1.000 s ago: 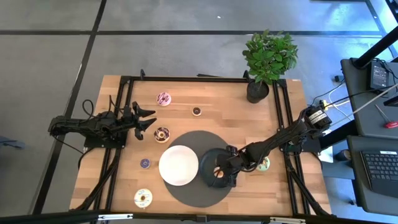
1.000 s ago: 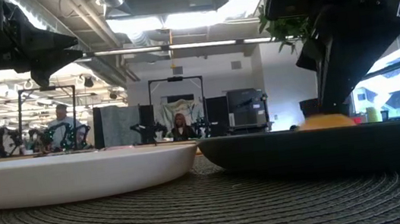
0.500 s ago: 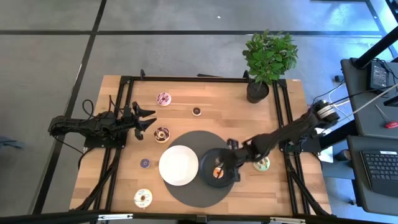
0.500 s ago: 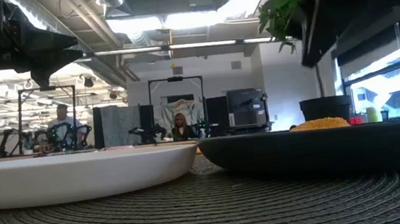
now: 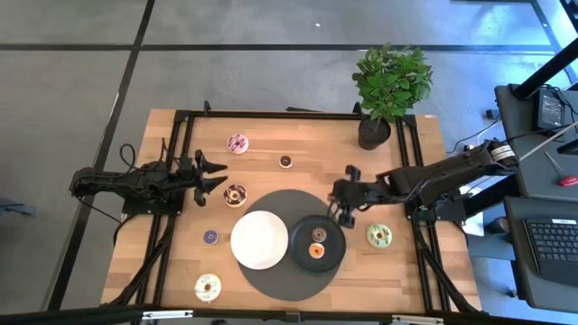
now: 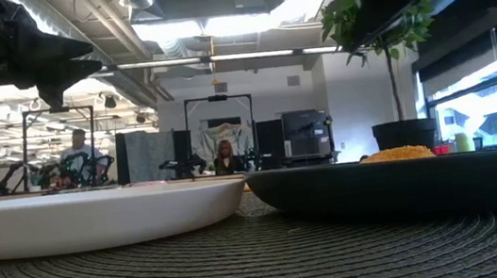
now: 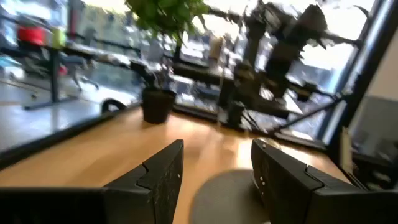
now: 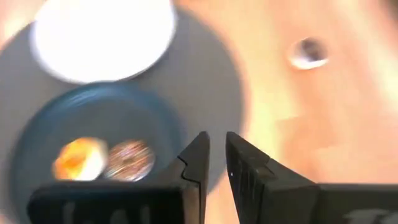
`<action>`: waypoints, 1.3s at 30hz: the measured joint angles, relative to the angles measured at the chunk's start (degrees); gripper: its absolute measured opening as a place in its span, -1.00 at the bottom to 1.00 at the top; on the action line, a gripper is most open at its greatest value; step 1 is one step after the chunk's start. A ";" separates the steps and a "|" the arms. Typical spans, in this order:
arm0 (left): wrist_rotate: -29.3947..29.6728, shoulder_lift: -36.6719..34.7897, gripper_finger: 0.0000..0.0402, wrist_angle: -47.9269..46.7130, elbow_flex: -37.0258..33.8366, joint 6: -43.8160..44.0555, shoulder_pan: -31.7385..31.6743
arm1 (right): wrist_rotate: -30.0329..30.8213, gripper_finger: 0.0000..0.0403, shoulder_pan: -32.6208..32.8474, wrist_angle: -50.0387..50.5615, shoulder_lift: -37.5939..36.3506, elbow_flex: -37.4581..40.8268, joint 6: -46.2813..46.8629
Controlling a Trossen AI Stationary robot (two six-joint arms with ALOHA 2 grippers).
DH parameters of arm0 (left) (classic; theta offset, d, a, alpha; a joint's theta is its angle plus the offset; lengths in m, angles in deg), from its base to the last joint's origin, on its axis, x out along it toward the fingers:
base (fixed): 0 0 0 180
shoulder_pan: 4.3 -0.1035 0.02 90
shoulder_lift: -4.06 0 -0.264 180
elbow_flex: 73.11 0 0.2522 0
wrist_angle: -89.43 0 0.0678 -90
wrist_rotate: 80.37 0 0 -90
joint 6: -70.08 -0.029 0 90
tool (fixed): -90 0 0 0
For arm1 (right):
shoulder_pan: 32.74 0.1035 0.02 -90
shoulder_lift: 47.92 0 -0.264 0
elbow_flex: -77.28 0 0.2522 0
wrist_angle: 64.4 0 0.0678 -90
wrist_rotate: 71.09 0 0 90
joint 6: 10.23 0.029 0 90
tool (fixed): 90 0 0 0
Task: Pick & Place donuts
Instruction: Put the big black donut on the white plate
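Observation:
The black plate (image 5: 318,242) holds an orange mini donut (image 8: 78,158) and a brown mini donut (image 8: 130,158) side by side. My right gripper (image 5: 343,199) hovers above the wood just beyond the mat's far right rim; its fingers (image 8: 202,162) stand a narrow gap apart and hold nothing. Loose on the table lie a pink donut (image 5: 237,143), a small brown one (image 5: 285,161), a chocolate-sprinkled one (image 5: 235,194), a purple mini (image 5: 209,236), a cream one (image 5: 207,287) and a green one (image 5: 379,236). My left gripper (image 5: 214,174) waits open near the chocolate-sprinkled donut.
A white plate (image 5: 259,239) sits beside the black one on a round grey mat (image 5: 280,203). A potted plant (image 5: 375,126) stands at the far right corner. Black frame rails run along the table's left, right and far edges. Bare wood lies between the mat and the plant.
My right gripper has risen from over the black plate and drawn back toward the table's far right, off the mat. The orange mini donut it was covering now lies in plain sight on the black plate beside the brown one.

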 joint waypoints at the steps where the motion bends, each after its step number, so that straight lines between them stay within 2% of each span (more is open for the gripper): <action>1: -0.64 0.74 -0.08 -1.84 1.00 0.65 0.00 | 2.28 -0.71 -0.22 -0.06 -0.27 0.00 -0.27; 4: 0.35 4.39 -0.08 -11.58 4.61 4.11 0.00 | 6.76 -0.71 -1.04 -0.63 -0.40 0.02 -1.43; 7: 2.61 10.24 -0.08 -20.74 7.53 9.84 -0.02 | 7.58 -0.71 -2.31 -0.99 -0.39 0.04 -3.18; 9: 1.30 14.66 -0.08 -23.70 9.09 13.44 -0.02 | 7.60 -0.71 -3.56 -1.80 -0.38 0.04 -3.37; 13: -0.62 23.86 -0.08 -24.50 11.06 15.23 -0.01 | 7.66 -0.71 -6.30 -4.24 -0.34 0.04 -3.48; 25: 1.75 46.06 -0.08 -24.63 16.41 12.84 -0.02 | 7.57 -0.71 -11.26 -6.80 1.43 0.09 -5.31; 28: 3.58 49.34 -0.08 -24.65 17.17 12.33 -0.02 | 7.54 -0.71 -11.26 -7.64 2.27 0.09 -5.64; 39: 1.56 57.04 -0.08 -25.37 17.90 15.72 -0.02 | 6.06 -0.71 -11.24 -8.97 3.99 0.09 -6.06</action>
